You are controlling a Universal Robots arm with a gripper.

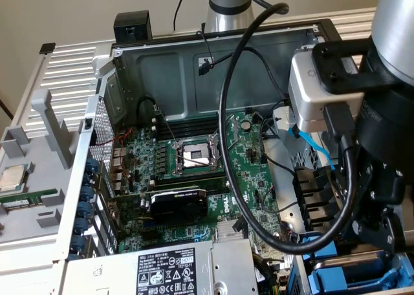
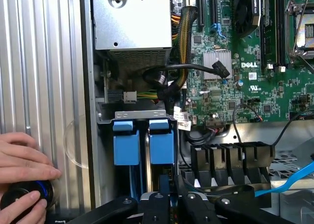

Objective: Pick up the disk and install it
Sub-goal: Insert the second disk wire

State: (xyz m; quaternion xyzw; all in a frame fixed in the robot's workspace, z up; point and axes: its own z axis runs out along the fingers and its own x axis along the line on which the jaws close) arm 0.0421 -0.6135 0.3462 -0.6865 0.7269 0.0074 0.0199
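Gripper (image 2: 169, 204): black, fingers drawn nearly together, gripping nothing discernible, poised just above the drive bay (image 2: 105, 117). Arm (image 1: 381, 146): dark bulky wrist, looped black cable, bent down over the case corner at the bay. Disk (image 2: 161, 141): blue plastic carrier face seated in the bay, beside a second blue carrier (image 2: 126, 143). Bay beside green motherboard (image 2: 255, 62) and grey smooth power supply (image 2: 131, 22). Person's hand (image 2: 22, 160) outside the bay, on a round black knob (image 2: 24, 197).

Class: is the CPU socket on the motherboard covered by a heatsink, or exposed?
Exposed. The CPU socket shows its bare metal frame on the green motherboard, with no heatsink or fan mounted over it.
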